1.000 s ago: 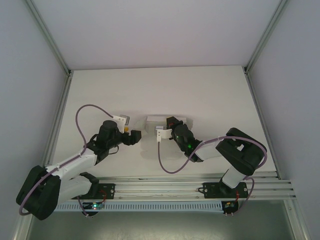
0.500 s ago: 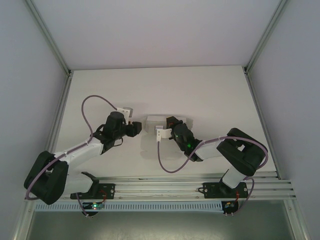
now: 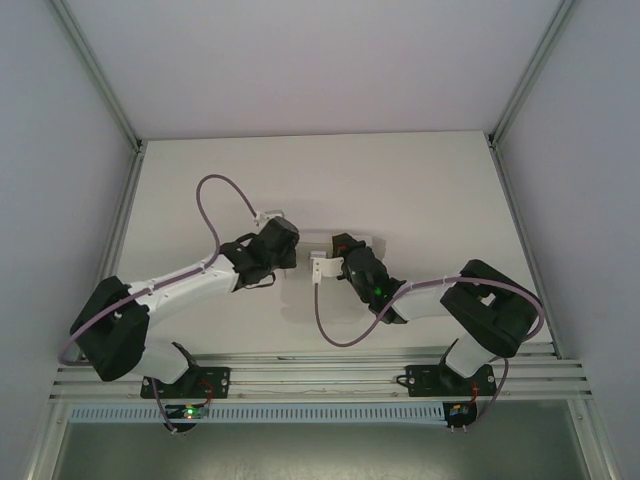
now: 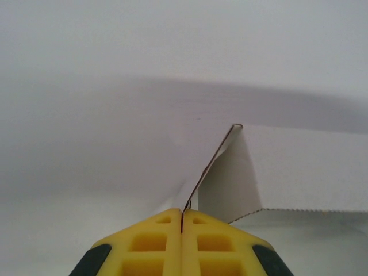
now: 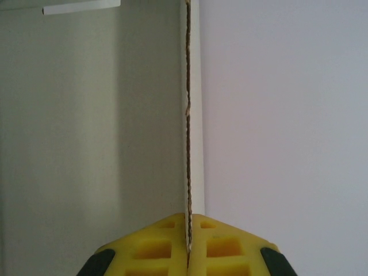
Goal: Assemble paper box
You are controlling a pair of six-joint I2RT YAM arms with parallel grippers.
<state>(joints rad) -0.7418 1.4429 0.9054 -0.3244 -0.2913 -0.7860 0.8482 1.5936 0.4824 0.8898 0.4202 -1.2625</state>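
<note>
The left hand [image 4: 181, 214] is pinched tight on a thin flap of the paper box [image 4: 299, 167] — only the card edge sits between its yellow fingers [image 4: 155, 230]. Past them the flap runs up to a folded corner, with a white panel to its right. The right hand [image 5: 188, 217] is clamped the same way on a card edge running straight ahead. From above, the box seems to sit between both hands on the white desk [image 3: 400, 180], mostly hidden.

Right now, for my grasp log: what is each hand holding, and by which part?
Both hold the paper box: left hand pinches a flap's thin edge, right hand a panel's edge.
</note>
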